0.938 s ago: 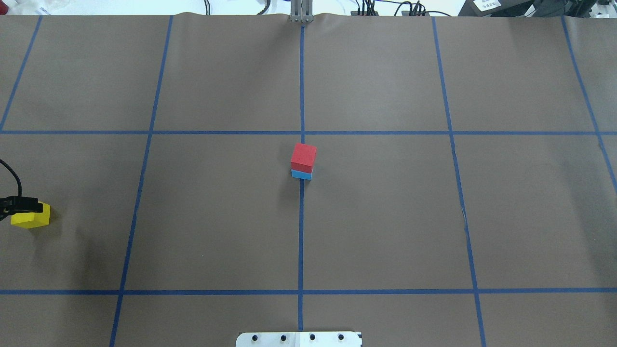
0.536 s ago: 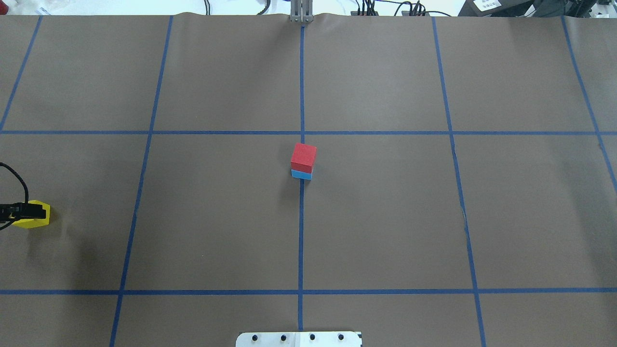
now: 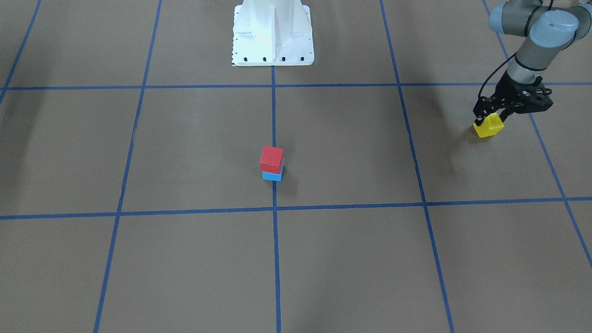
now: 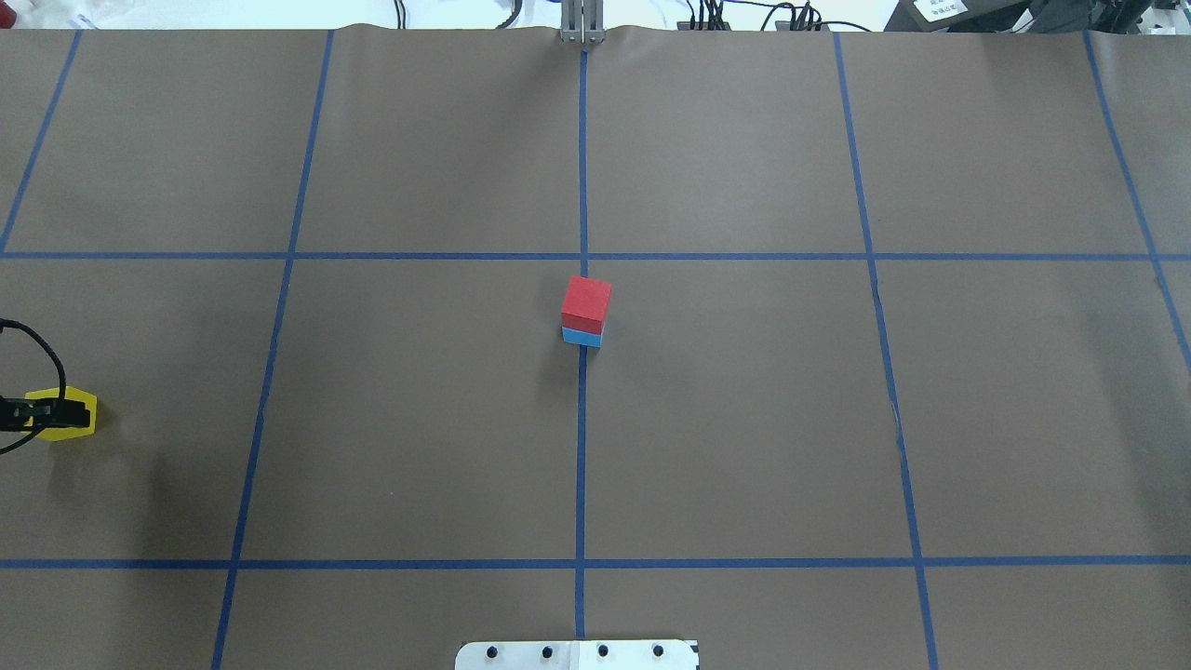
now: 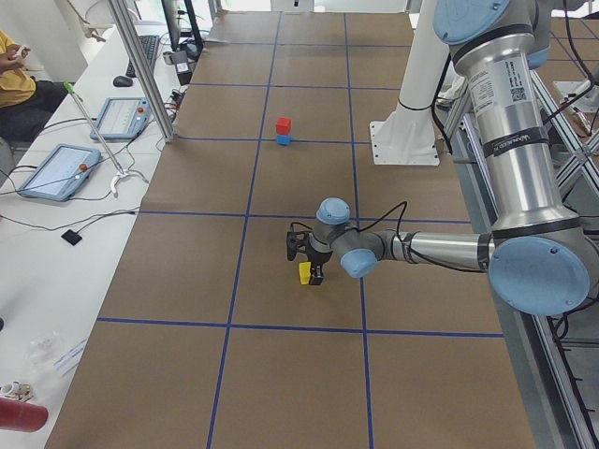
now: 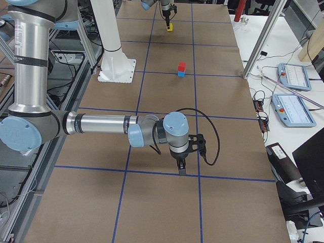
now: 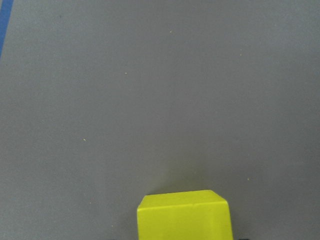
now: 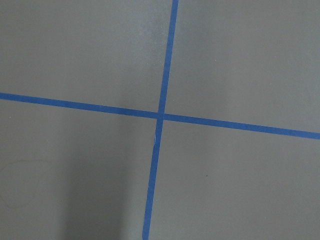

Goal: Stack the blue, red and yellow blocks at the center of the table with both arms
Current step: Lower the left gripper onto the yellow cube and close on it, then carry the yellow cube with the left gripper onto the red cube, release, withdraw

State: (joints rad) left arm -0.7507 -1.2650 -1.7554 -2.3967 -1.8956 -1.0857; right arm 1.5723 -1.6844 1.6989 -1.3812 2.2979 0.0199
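Note:
The red block [image 4: 586,302] sits on the blue block [image 4: 582,337] at the table's center, also in the front view [image 3: 271,158]. The yellow block [image 4: 76,425] lies on the table at the far left edge, also in the front view [image 3: 491,127] and at the bottom of the left wrist view [image 7: 184,217]. My left gripper [image 3: 484,119] is low over the yellow block, fingers open on either side of it. My right gripper [image 6: 181,169] shows only in the right side view, pointing down well above the table on the right; I cannot tell whether it is open.
The white robot base plate [image 3: 273,32] stands at the robot's edge of the table. Blue tape lines grid the brown table; a tape crossing [image 8: 161,116] lies under the right wrist. Tablets and cables lie on a side bench [image 5: 56,168].
My left gripper has come down over the yellow block. The red and blue stack has not moved.

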